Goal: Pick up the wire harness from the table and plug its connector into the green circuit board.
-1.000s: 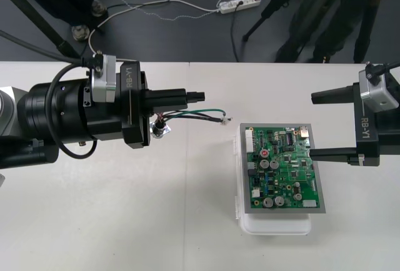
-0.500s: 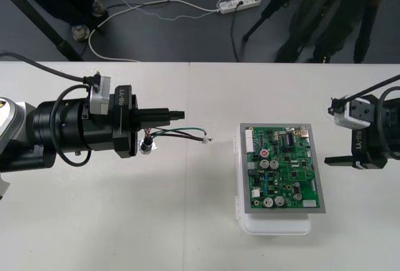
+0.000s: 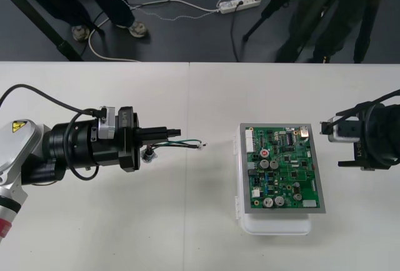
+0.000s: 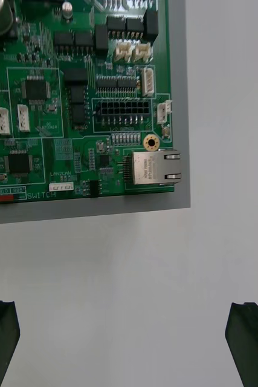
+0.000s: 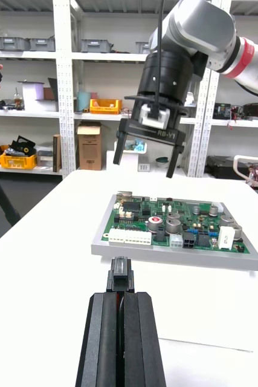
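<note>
Wire harness (image 3: pixel 187 141) is in the left gripper (image 3: pixel 177 133), over the left half of the desk (image 3: pixel 187 221) and well apart from the green circuit board (image 3: pixel 284 168). The left gripper is clenched. In the left wrist view its two black fingers (image 5: pixel 101 338) stand pressed together, and the small black plug (image 5: pixel 120 275) of the harness sits between their tips, pointing toward the board. From the front view, the thin green and black wires reach out past the fingertips toward the board, and the round metal socket (image 3: pixel 148 155) hangs just beside the gripper body. A yellow warning sticker (image 3: pixel 19 124) is on the left arm.

The board lies on its white base (image 3: pixel 275 224) on the right half of the desk, and the plug is not in it. In the right wrist view the word "SWITCH" (image 4: pixel 35 195) is printed in white near the board's edge, beside a metal network port (image 4: pixel 156 167).

The right gripper (image 3: pixel 351 145) hangs just beside the right edge of the board and is released: its fingers (image 4: pixel 0 338) stand far apart with nothing between them. On its body I can read "RB-Y1" (image 5: pixel 165 133).
</note>
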### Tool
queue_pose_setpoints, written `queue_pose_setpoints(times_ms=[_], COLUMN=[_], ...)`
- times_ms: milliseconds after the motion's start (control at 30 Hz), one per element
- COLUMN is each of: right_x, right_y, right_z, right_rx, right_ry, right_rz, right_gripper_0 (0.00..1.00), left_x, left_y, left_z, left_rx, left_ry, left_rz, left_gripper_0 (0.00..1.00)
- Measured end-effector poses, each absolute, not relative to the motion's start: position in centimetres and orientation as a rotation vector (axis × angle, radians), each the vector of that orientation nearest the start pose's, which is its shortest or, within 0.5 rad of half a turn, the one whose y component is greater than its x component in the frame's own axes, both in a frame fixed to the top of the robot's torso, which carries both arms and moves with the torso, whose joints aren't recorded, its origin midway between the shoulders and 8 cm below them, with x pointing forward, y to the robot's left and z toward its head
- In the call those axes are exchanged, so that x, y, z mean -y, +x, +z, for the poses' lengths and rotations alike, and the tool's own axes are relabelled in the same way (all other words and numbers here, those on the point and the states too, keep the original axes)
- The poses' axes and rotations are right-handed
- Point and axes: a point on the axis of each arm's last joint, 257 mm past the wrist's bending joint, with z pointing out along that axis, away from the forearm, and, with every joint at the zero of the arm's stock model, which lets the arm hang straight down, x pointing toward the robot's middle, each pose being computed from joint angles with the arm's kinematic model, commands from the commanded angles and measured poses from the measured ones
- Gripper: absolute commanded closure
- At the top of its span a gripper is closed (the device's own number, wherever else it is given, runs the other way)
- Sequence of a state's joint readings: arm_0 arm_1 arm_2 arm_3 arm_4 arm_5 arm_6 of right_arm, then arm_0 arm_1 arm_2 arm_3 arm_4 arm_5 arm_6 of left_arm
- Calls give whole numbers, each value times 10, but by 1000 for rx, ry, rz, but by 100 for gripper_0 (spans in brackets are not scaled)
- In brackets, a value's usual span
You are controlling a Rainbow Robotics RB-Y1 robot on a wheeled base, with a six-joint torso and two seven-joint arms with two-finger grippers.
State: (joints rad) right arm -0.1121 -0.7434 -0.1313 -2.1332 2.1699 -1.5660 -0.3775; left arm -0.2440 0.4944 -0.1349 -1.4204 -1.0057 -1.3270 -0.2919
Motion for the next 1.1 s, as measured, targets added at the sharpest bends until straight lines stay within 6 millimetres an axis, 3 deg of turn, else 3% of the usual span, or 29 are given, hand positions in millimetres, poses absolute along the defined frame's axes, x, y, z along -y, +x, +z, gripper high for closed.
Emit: queue_pose_setpoints(times_ms=[367, 633, 1100], right_x=[278, 279, 260], right_y=[394, 389, 387], right_z=[-240, -265, -273], right_rx=[-1824, -1891, -1885], right_ry=[-1956, -1944, -1925], right_rz=[-297, -227, -168], right_gripper_0=[0, 0, 0], left_x=[-58, -44, -17], left_y=[373, 370, 350], left_z=[-181, -199, -214], left_rx=[-1053, -1081, -1021], left_ry=[1230, 1171, 1207], left_rz=[-975, -1038, -1067], left_gripper_0=[100, 100, 100])
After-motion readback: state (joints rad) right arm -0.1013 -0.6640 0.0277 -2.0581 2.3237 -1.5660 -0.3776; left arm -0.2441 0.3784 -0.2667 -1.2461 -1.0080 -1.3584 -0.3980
